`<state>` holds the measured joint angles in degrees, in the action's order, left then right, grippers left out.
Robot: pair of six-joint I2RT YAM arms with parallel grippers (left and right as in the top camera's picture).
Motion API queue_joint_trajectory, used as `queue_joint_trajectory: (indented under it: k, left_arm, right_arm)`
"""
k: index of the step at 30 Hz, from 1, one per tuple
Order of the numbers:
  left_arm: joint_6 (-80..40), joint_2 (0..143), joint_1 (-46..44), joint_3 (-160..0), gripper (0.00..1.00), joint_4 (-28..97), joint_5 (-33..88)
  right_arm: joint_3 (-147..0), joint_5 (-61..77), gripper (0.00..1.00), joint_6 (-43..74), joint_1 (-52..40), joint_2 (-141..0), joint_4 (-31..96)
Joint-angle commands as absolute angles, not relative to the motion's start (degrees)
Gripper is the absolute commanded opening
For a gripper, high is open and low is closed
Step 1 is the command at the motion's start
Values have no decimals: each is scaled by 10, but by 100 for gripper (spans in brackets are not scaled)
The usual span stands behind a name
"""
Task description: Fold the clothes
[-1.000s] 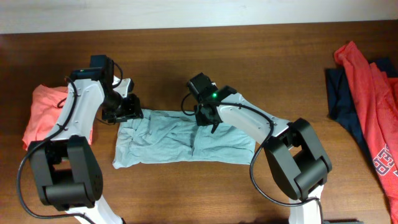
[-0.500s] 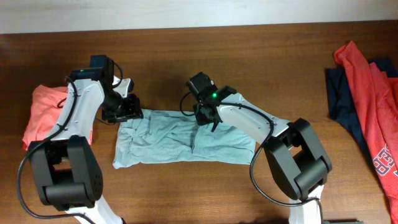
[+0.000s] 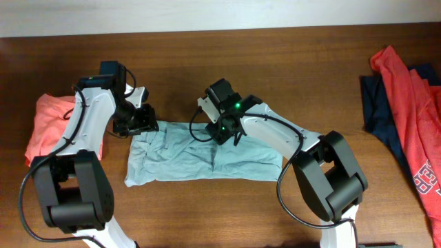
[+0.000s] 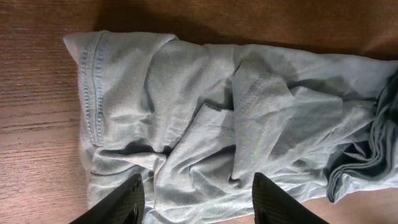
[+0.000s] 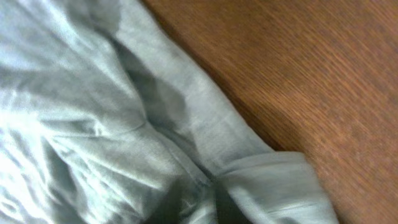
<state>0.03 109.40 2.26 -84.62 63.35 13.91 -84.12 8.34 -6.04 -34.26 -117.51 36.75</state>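
The pale grey-blue T-shirt (image 3: 207,155) lies crumpled in a long strip across the middle of the wooden table. My left gripper (image 3: 141,122) hovers at its upper left corner; in the left wrist view its two black fingers (image 4: 198,208) are spread open over the wrinkled cloth (image 4: 205,118), holding nothing. My right gripper (image 3: 222,131) sits at the middle of the shirt's top edge and is partly open over it. In the right wrist view the cloth (image 5: 93,112) fills the left and lower part of the frame and bunches at the jaws, hiding the fingers.
A coral-orange shirt (image 3: 48,124) lies at the left edge, partly under the left arm. A red shirt with white print (image 3: 413,117) lies on a navy one (image 3: 375,103) at the far right. A pale wall (image 3: 207,14) borders the table's far edge.
My right gripper has turned and shifted slightly left. The left arm has not moved.
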Motion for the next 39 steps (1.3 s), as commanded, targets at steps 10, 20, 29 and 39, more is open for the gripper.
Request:
queue_joint_trajectory:
  k: [10, 20, 29, 39]
  left_arm:
    - [9, 1096, 24, -842, 56, 632, 137]
    - [9, 1096, 24, -842, 56, 630, 137]
    - [9, 1096, 24, -842, 56, 630, 137]
    - [9, 1096, 24, -842, 56, 630, 137]
  right_arm:
    - [-869, -47, 42, 17, -340, -1120, 475]
    - [-852, -62, 42, 194, -340, -1075, 646]
    - [-742, -65, 42, 235, -324, -1076, 606]
    - [-669, -57, 43, 172, -240, -1086, 505]
